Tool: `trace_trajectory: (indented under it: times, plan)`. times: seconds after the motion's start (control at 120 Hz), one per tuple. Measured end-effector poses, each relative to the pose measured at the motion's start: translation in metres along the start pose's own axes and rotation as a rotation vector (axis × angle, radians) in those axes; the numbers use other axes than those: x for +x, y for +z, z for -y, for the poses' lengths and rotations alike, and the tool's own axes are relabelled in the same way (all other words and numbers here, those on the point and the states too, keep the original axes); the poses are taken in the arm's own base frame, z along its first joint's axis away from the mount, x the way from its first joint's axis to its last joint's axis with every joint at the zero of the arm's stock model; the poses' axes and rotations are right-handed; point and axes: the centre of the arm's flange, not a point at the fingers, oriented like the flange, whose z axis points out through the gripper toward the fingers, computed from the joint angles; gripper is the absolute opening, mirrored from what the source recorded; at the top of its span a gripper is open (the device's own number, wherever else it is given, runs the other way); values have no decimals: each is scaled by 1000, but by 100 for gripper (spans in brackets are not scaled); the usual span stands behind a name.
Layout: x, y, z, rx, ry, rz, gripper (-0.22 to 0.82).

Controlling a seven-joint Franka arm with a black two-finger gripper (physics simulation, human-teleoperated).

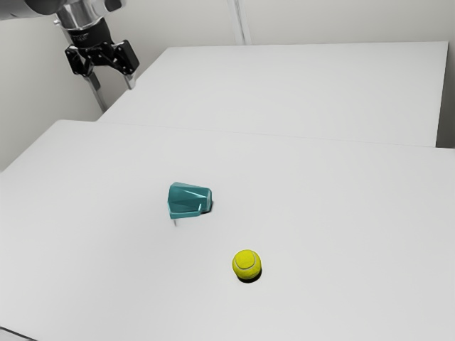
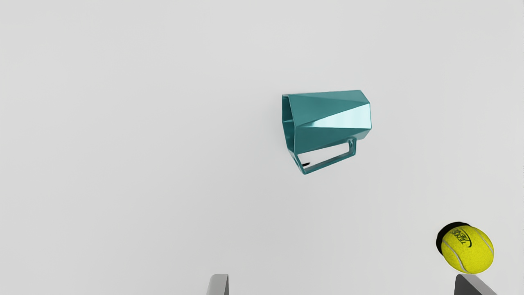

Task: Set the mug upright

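White table (image 1: 320, 206) is bearing teal mug (image 1: 188, 200), lying on its side, tennis ball (image 1: 247, 264) resting near. Gripper (image 1: 113, 84) is hanging well apart, fingers (image 2: 218, 285) standing open, empty. Grasping, turning, setting upright are remaining.

Two views, one tabletop (image 1: 334, 192)
The exterior view looks slantwise down from opposite the arm, farther off; the wrist view faces steeply down from nearer; both take in the mug (image 2: 331, 119) and tennis ball (image 2: 470, 252).
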Motion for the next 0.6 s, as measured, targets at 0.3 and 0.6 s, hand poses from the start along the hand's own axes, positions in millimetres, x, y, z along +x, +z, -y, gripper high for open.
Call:
trace_trajectory:
  times: [0.3,0.6]
  plan:
    - [11,99,20,-207,-50,141,60]
    - [23,264,83,-700,-177,185,60]
